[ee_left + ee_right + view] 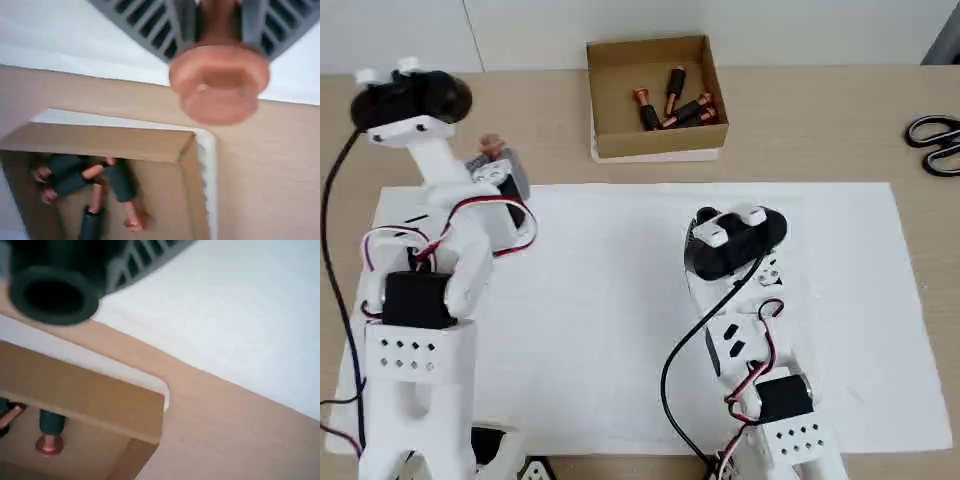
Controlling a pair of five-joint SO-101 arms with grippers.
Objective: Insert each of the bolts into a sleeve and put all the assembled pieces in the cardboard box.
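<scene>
The cardboard box (658, 140) sits at the far edge of the tabletop (800, 130), about midway along, with several bolt-and-sleeve pieces (675, 108) lying inside; nearer the far left corner, the left jaws are closed on a copper bolt (217, 82); the right jaws grip a black sleeve (52, 292) above the white sheet (620, 300).

The wooden counter (820, 120) carries a white sheet (620, 300) that spreads beneath the right pincer (60, 280) and ends just short of the left pincer (492, 152), which hangs over bare wood. An open cardboard box (660, 140) sits beyond the sheet, ahead of the right pincer and to the inner side of the left pincer. A pair of scissors (932, 140) lies well apart from the right pincer, on its outer side.
</scene>
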